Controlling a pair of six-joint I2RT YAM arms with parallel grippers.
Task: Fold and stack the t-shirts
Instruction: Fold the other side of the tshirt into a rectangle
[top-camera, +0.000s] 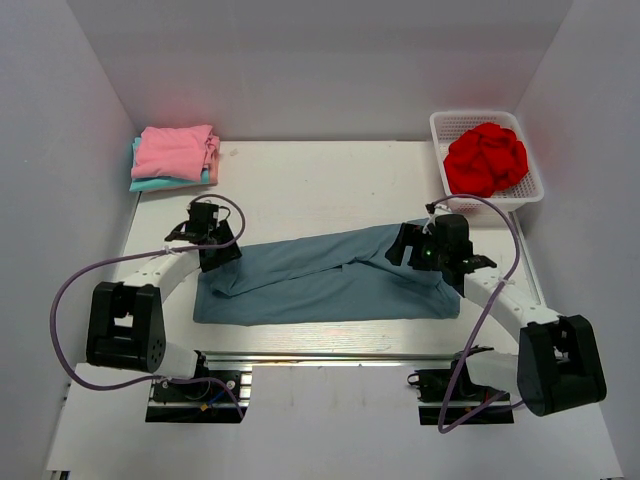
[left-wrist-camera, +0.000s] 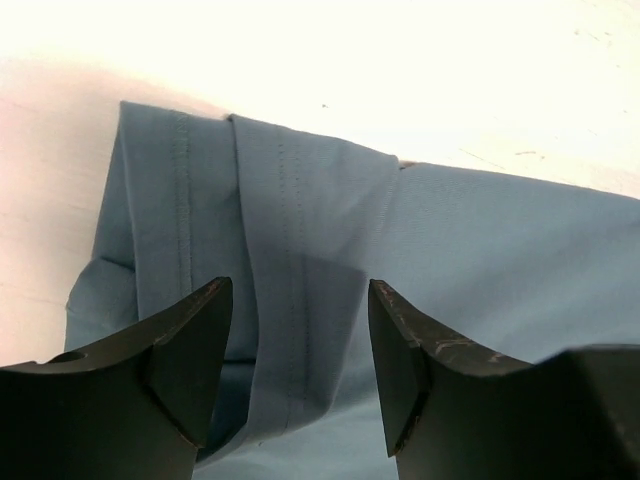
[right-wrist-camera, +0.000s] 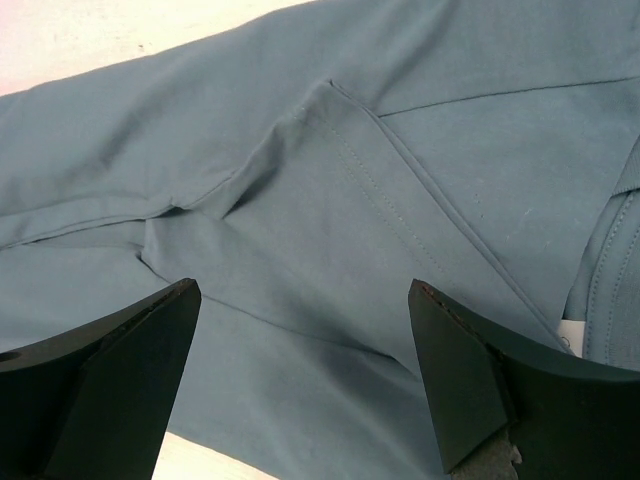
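By my reckoning two are done: the pink tee (top-camera: 175, 150) sits folded on the teal tee (top-camera: 160, 184) at 10 o'clock. The blue tee (top-camera: 320, 285) lies across the bench (top-camera: 320, 170), half folded. The red tee (top-camera: 485, 158) is crumpled in the basket (top-camera: 440, 125) at 2. The left fingers (top-camera: 218, 255) are partly spread and the right fingers (top-camera: 400, 245) wide, both empty above the blue. The arms hide its ends, and the teal barely shows.

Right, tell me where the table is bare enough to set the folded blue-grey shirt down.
Largest bare patch: the far middle of the table, between the pink-and-teal stack and the white basket, behind the blue-grey shirt. A thin bare strip runs along the shirt's near edge. The centre is crowded: shirt, left gripper and right gripper.
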